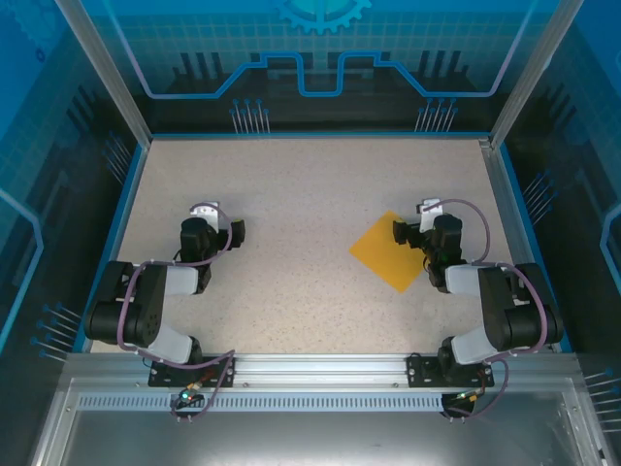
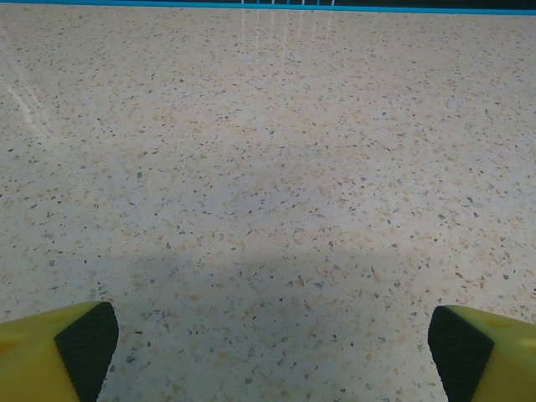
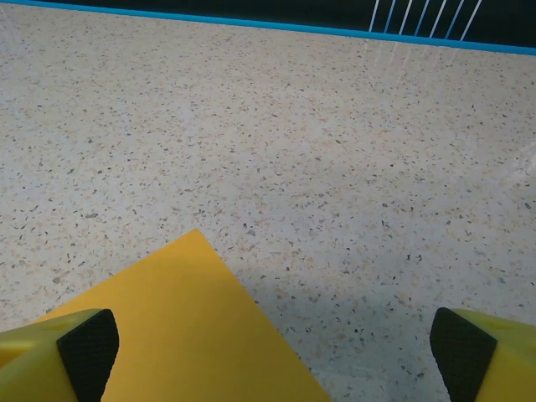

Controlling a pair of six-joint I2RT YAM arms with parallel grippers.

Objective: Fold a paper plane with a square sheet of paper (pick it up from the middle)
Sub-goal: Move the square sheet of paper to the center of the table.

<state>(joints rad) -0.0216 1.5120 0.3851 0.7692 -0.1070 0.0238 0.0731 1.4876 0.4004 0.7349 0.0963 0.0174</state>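
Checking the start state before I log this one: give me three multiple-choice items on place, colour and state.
1. Where does the sheet of paper lie on the table? A: left half. B: right half, by the right hand. C: far edge.
2. What colour is it? A: white. B: blue. C: orange-yellow.
3. How do the left hand and right hand stand? A: both open, holding nothing. B: both shut. C: right shut on the paper.

Answers:
1 B, the top view shows it lying beside the right arm's hand.
2 C, the colour is plain in the top and right wrist views.
3 A, each wrist view shows its hand spread wide, gripping nothing.
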